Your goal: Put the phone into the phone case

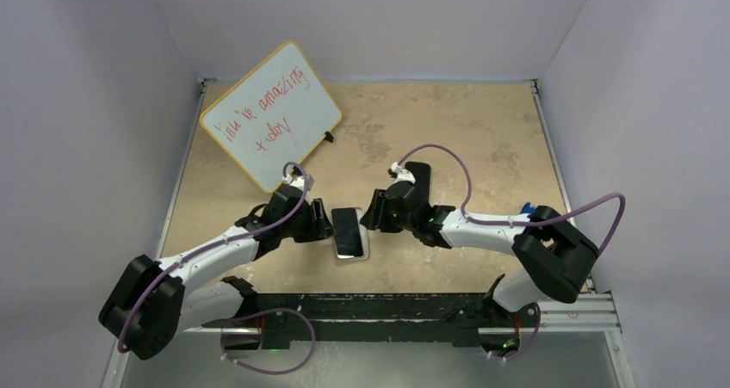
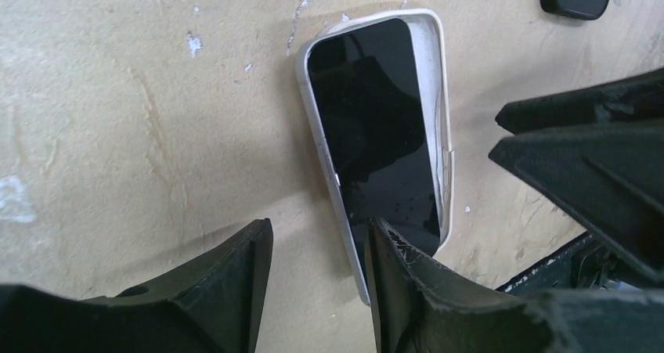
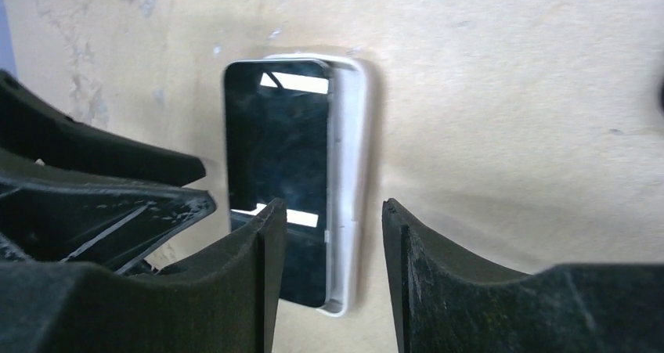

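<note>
Soft, even light from above fills the top view. The counter looks evenly lit and sharp, with only faint shadows under the arms. In the right wrist view the dark screen of the phone mirrors two bright strips of light, and a soft shadow hugs one long edge of the phone case. The left end effector and right end effector loom black, nearly without detail and slightly blurred close to the lens.
</note>
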